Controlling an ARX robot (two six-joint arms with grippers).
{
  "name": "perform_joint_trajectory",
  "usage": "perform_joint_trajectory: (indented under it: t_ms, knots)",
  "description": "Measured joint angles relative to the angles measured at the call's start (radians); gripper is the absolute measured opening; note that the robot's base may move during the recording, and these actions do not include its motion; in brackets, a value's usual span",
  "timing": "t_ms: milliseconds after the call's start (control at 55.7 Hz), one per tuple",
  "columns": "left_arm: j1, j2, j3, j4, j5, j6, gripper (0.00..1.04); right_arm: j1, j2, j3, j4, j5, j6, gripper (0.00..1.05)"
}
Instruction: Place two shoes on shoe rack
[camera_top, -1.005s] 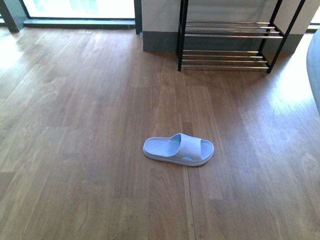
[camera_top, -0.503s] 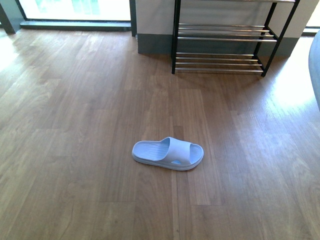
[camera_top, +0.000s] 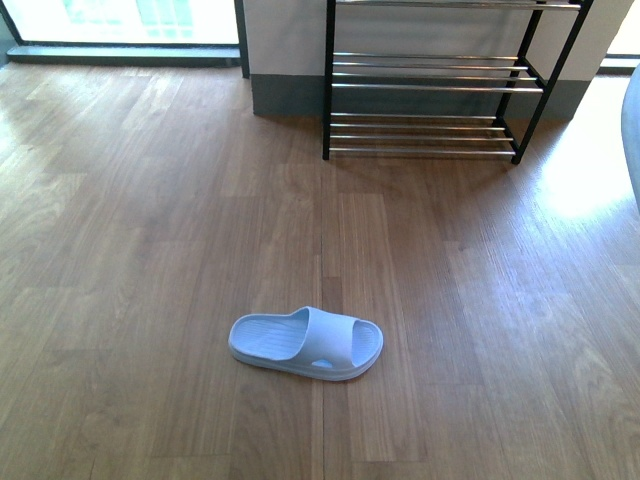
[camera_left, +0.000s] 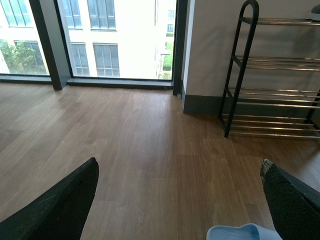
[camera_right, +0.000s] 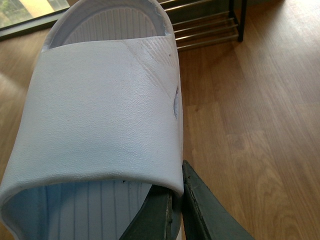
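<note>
Left pincer hangs spread and empty, probably readied for the pale blue slide lying on the floor, well short of the shoe rack. Right pincer pinches the second slide at its strap edge, apparently for carrying.

Shoe rack top and most of 1 slipper beyond picture edges.

Wood floor, bright window, possibly grey skirting
</note>
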Motion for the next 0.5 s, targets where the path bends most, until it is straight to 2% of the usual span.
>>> perform_joint_trajectory:
  t_ms: [503]
  knots:
    - [0.0, 0.0, 0.0, 0.0, 0.0, 0.0, 0.95, 0.0, 0.002, 0.0, 0.0, 0.001, 0.0, 0.01]
